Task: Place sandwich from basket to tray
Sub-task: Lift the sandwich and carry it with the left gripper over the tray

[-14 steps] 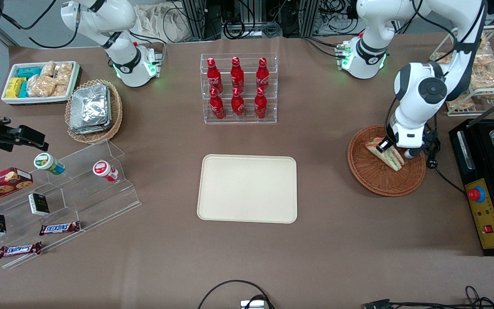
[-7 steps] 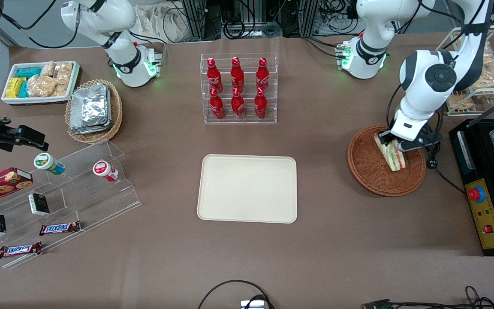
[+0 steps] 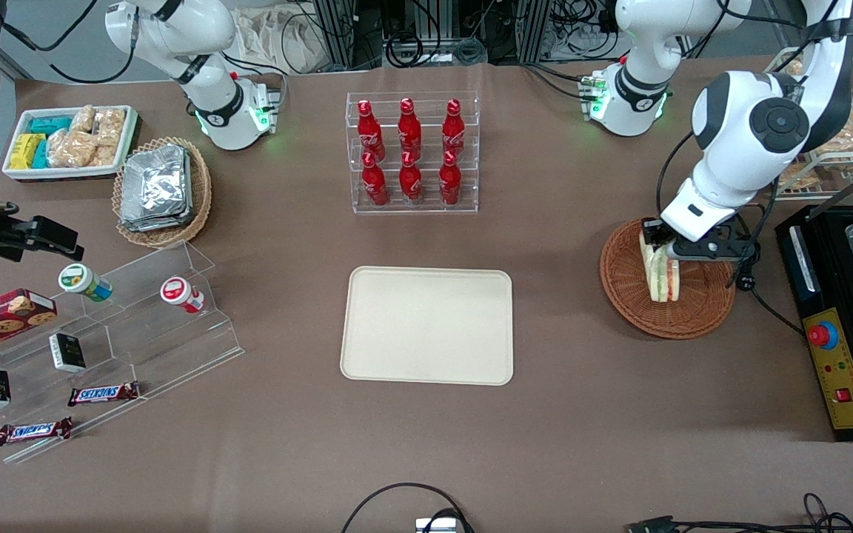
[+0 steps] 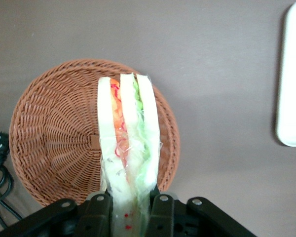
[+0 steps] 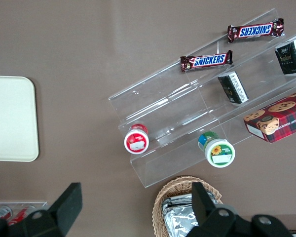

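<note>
The tray (image 3: 426, 326) lies flat on the table approx. mid-way between the two arms' ends, nothing on it, nearer the front cam than the rack of red bottles (image 3: 412, 152). Toward the working arm's end sits the basket (image 3: 630, 285), and above it the gripper (image 3: 656, 238) is clamped on the sandwich (image 3: 660, 270), one finger (image 4: 99, 212) pressed on each bread face. The sandwich hangs upright, layers edge-on; its lower tip looks clear of the weave, though that's hard to confirm.
</note>
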{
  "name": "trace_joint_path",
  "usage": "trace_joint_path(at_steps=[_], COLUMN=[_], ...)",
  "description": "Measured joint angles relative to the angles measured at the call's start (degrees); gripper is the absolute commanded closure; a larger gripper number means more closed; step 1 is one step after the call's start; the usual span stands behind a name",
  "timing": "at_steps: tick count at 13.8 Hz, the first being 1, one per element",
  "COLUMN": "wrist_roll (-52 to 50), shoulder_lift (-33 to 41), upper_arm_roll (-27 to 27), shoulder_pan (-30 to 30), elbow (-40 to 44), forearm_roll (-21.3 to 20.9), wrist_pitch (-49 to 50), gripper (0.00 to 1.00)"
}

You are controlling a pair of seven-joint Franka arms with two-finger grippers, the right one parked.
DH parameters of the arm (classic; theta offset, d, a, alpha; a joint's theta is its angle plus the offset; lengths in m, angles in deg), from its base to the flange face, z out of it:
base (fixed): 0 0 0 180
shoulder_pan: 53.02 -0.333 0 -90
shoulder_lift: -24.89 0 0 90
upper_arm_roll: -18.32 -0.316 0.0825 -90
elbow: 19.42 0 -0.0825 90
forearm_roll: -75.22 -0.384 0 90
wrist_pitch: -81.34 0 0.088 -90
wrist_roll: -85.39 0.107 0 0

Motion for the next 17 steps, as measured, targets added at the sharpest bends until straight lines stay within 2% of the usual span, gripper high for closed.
trace_joint_path(at_steps=[4, 9, 13, 17], wrist_roll=[-0.73, -4.14, -12.25, -21.68], shoulder_lift=[-4.91, -16.73, -23.78, -31.89], upper_arm_roll=[6.34, 11.95, 16.29, 17.50], shoulder_pan=[0.13, 0.17, 0.38, 5.65], elbow=[9.87, 22.08, 28.58, 35.82], forearm_roll=[1.73, 1.36, -3.25, -9.46], wrist_pitch=[5.50, 8.06, 8.06, 8.06], gripper=[0.75, 0.75, 0.75, 0.75])
